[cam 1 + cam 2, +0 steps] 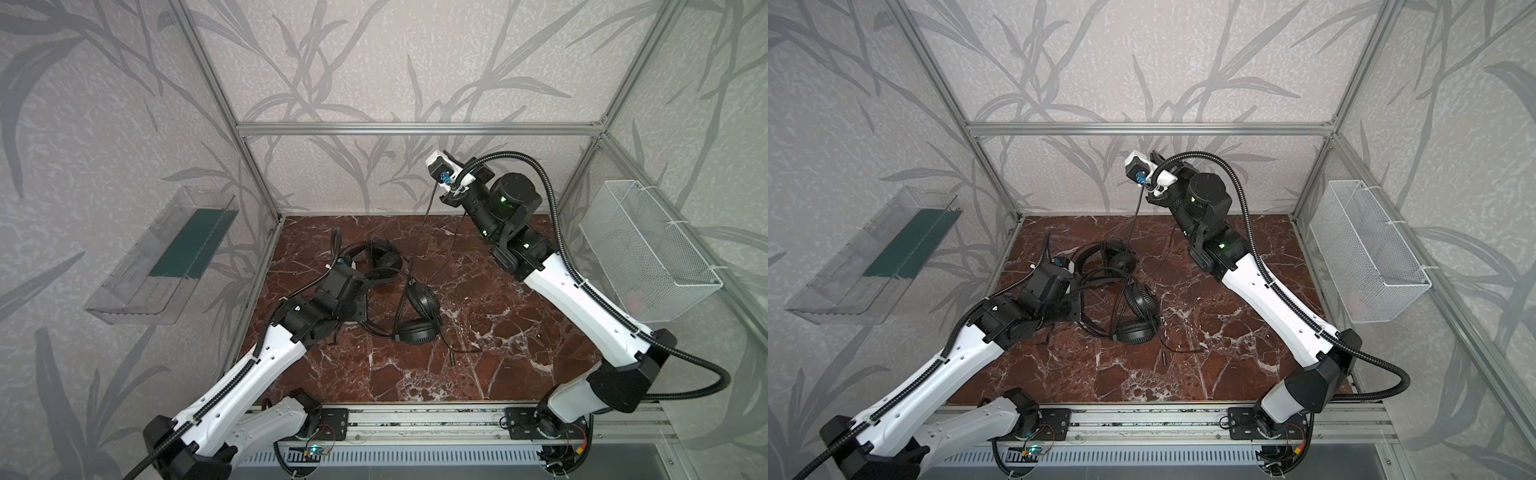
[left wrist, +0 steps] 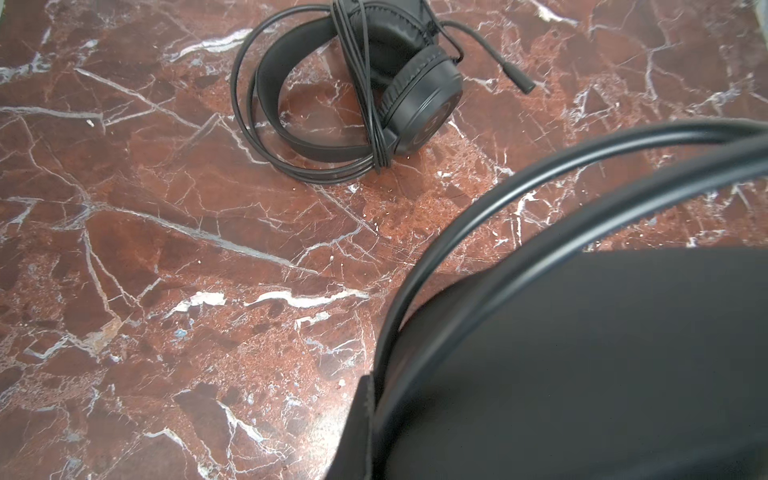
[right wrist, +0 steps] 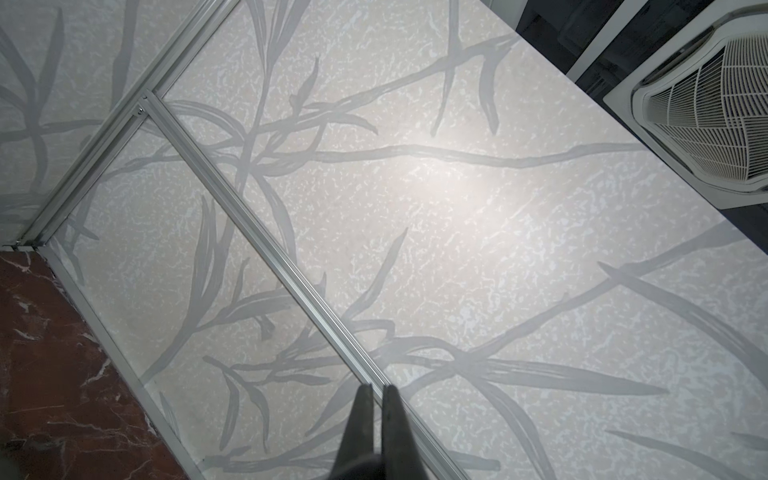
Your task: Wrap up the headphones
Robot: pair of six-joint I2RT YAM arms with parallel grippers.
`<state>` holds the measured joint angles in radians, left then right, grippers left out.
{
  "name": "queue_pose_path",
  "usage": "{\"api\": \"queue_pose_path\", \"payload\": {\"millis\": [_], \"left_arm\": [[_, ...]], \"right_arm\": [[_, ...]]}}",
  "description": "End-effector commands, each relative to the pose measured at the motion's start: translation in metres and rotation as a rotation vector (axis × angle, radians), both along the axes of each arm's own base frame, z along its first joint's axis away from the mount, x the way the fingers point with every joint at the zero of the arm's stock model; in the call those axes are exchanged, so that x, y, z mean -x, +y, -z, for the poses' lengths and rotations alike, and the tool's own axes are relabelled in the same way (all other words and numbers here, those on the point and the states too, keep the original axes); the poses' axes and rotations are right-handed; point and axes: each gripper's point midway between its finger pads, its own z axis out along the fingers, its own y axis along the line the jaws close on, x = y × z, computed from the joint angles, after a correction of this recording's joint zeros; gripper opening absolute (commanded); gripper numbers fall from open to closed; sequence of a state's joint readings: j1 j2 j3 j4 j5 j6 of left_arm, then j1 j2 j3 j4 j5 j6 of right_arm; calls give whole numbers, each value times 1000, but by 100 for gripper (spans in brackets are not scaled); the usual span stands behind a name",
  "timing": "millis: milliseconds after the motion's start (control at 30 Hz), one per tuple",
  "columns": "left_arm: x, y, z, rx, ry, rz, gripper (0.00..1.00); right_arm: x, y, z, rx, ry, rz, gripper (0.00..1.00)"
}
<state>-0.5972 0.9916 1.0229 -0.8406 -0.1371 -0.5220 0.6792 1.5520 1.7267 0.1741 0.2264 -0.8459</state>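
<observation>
One pair of black headphones lies on the marble table (image 1: pixel 498 332), and another is held up over it. The far pair (image 1: pixel 422 307) (image 1: pixel 1142 303) (image 2: pixel 419 95) has its cable wound across it, and its microphone arm sticks out beside it. My left gripper (image 1: pixel 368 282) (image 1: pixel 1077 282) (image 2: pixel 374 382) is shut on the headband of the near pair (image 1: pixel 386 257) (image 1: pixel 1121 257). One of its fingers (image 2: pixel 361 415) presses the thin band. My right gripper (image 1: pixel 448 156) (image 1: pixel 1156 157) (image 3: pixel 377 388) is raised by the back wall, shut. A thin cable (image 1: pixel 428 208) (image 1: pixel 1136 212) rises to it. The grip point is hidden.
A clear plastic tray (image 1: pixel 162 257) hangs on the left wall and a white mesh basket (image 1: pixel 648 249) on the right wall. An aluminium frame bar (image 1: pixel 415 129) (image 3: pixel 291 266) crosses the back wall just beyond the right gripper.
</observation>
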Motion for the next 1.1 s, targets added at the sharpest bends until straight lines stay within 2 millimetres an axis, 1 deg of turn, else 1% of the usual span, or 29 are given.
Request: {"api": "queue_pose_path", "payload": {"millis": [0,67,167,267,333,400,433,467,500,567,667,767,833,900,1000,1067], "left_arm": [[13,-4,-5,25,-11,61,0],[17,-3,-7,26,-15,80,0],[24,-1,-7,17,-21,100,0],[31,0,-8,18,-33,124,0],[35,1,-8,20,-35,134,0],[40,0,-12,32,-47,152,0],[42,1,-14,38,-55,156,0],[44,0,-17,45,-62,164,0],[46,0,-20,51,-69,173,0],[49,0,-25,60,-83,187,0],[54,3,-33,61,-106,201,0],[58,7,-34,48,-114,205,0],[61,9,-32,39,-108,215,0],[63,11,-31,34,-108,208,0],[64,9,-32,40,-113,221,0],[65,8,-32,41,-109,229,0]], "right_arm": [[-5,-14,-26,-87,-53,26,4],[-11,-18,-28,-97,-56,45,12],[-23,-25,-28,-104,-42,61,13],[-42,-35,-23,-113,-14,91,16],[-55,-39,-16,-109,9,103,16],[-65,-47,-14,-128,21,121,16],[-77,-46,-2,-127,49,128,16],[-84,-47,4,-133,65,134,16],[-91,-49,11,-135,81,140,13],[-100,-51,21,-142,106,141,8],[-112,-55,27,-163,109,162,8],[-124,-66,24,-194,98,201,8],[-129,-75,15,-235,82,226,8],[-131,-85,0,-291,55,238,11],[-132,-89,-13,-333,49,220,11],[-132,-90,-17,-340,46,214,6]]}}
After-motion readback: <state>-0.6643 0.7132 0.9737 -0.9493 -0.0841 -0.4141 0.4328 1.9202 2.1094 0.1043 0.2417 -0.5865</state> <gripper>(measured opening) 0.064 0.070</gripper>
